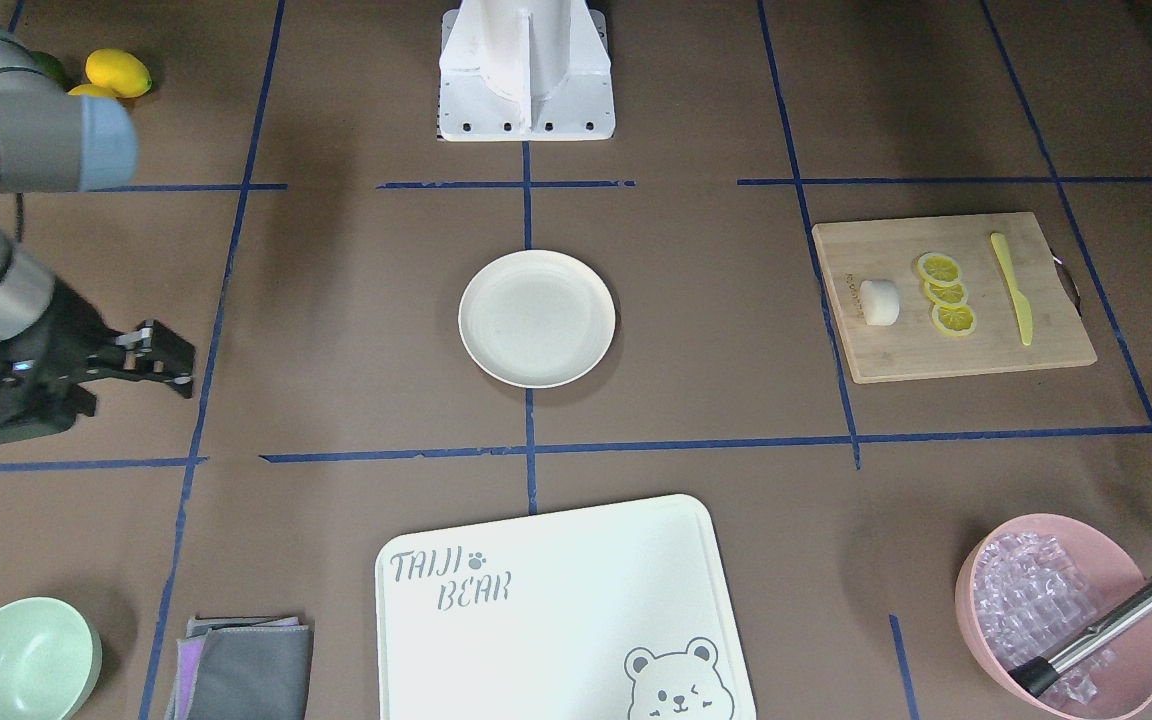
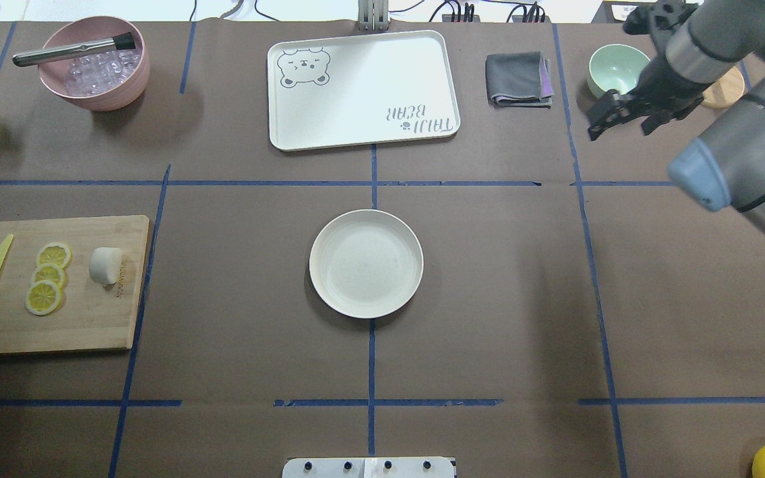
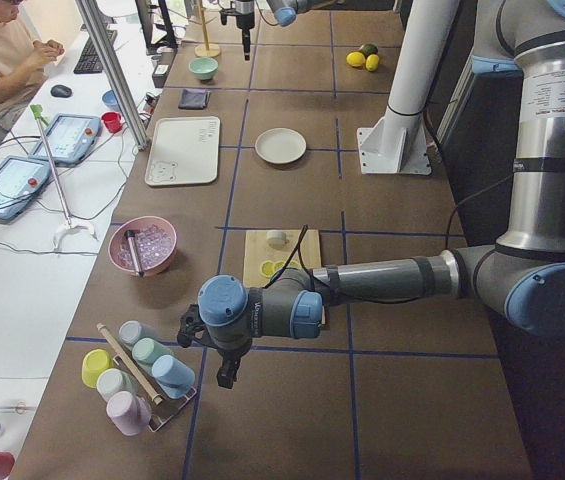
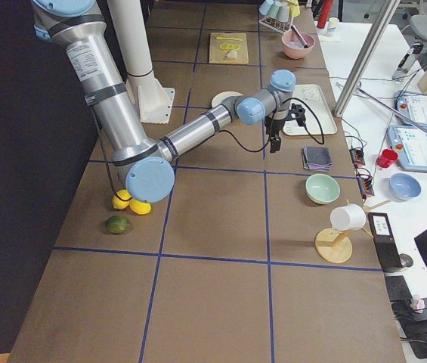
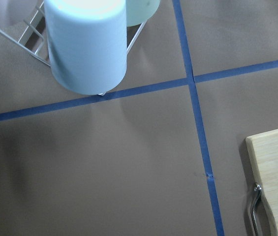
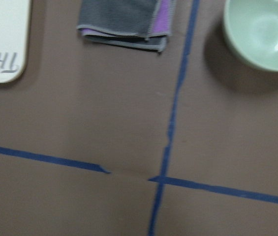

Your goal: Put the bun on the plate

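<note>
On the wooden board (image 2: 90, 318) near the table's left end the bun (image 2: 105, 264) is laid, axis seemingly along the table, well apart from the central plate (image 2: 366, 265); the left gripper (image 3: 224, 372), which is open, is judged nearer; the right gripper (image 2: 618, 119) is held parted, empty, by the far right corner.
</note>
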